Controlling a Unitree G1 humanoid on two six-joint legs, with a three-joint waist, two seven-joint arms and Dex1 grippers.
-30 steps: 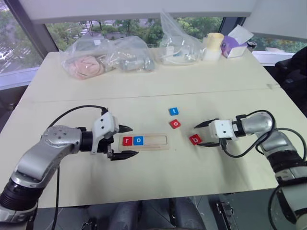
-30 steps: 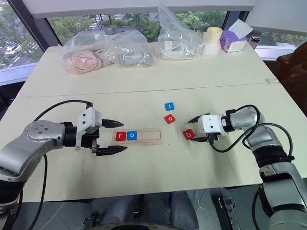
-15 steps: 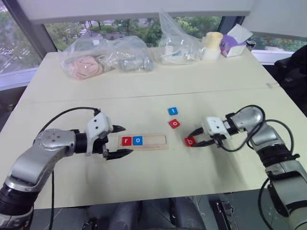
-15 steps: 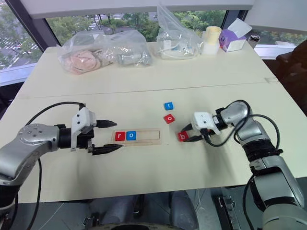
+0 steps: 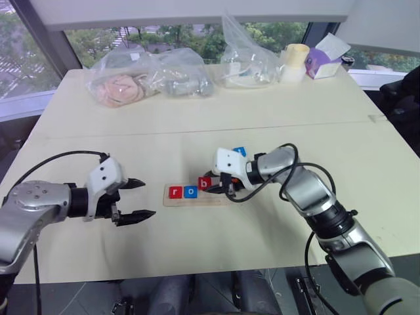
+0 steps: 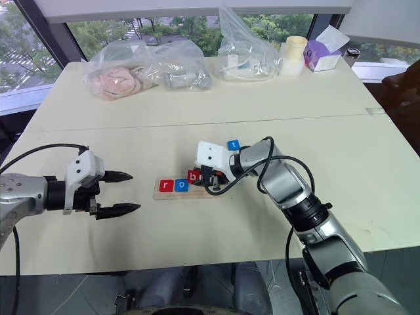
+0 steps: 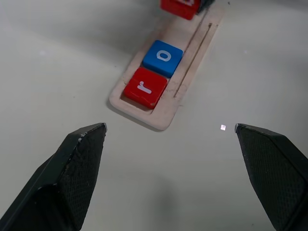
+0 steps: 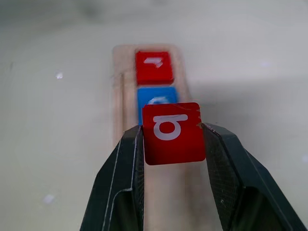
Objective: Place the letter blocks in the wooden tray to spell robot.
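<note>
Leftward comes my right claw (image 8: 173, 139), clenching the red square "b" block (image 8: 173, 132) over the pale wooden tray (image 5: 220, 194) lying left-to-right; my left claw (image 5: 136, 198) gapes, withdrawn.

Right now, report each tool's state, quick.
Left tool: open, holding nothing.
Right tool: shut on the red b block, above the wooden tray.
</note>
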